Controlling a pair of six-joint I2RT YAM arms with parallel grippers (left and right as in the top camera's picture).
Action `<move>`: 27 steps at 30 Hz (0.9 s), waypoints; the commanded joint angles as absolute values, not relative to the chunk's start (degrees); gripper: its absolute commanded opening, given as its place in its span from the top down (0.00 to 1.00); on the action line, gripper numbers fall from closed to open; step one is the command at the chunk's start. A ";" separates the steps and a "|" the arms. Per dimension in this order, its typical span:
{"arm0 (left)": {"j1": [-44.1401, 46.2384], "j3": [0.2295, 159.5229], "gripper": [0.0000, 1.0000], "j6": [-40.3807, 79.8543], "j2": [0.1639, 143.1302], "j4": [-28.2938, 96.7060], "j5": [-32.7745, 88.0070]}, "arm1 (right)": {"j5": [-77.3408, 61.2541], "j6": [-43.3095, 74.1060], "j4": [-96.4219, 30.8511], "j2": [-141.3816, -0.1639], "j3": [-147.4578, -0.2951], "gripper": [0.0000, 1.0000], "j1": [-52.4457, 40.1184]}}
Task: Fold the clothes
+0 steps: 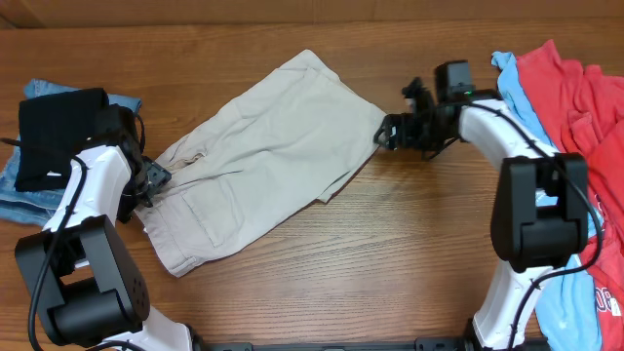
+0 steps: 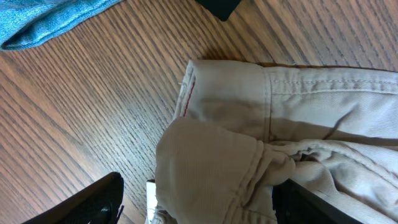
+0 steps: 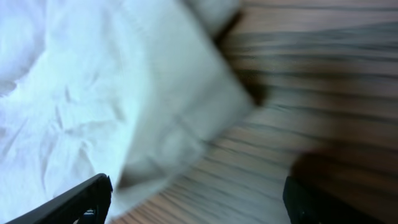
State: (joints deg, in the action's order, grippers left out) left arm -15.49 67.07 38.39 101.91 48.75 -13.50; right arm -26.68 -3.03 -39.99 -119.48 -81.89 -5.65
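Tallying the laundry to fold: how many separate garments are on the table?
5: beige shorts mid-table, a black piece on blue denim at the left, a light-blue top and a red top at the right. The piles may hide more.

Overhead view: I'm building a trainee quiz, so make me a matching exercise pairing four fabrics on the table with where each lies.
1 khaki shorts
2 red top
3 denim garment
4 black cloth

A right end of the table
B top of the left pile
C spread across the middle
D bottom of the left pile

Pairs: 1-C, 2-A, 3-D, 4-B
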 commanded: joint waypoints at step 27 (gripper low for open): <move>-14.26 80.25 0.13 29.76 101.14 63.88 5.69 | -11.14 4.91 -36.32 -119.26 -81.17 0.96 -6.28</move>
State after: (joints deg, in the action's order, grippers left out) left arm -15.38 81.03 31.70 101.91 63.90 -0.58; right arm -15.00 4.08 -35.88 -119.66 -81.19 -8.27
